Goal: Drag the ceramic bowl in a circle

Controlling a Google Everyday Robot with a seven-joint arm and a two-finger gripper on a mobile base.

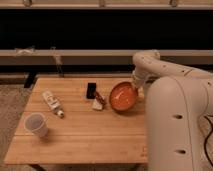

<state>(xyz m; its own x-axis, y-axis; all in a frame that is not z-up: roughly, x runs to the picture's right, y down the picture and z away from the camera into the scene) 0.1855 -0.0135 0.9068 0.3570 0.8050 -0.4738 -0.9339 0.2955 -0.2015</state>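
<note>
By the ceramic bowl (123, 97), the pincer (135, 86) (dark packet (91, 90) near)

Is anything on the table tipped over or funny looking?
Yes. The ceramic bowl looks tilted, raised at the far rim where the end effector sits. The white bottle on the left lies on its side. Nothing looks spilled.

Lab-like room — wooden table (90, 140) on carpet (12, 116) — pincer (136, 86) at the ceramic bowl (122, 98).

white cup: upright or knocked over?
Upright: the cup stands mouth up on the table. The tool is away from it, at the ceramic bowl's far rim.
</note>
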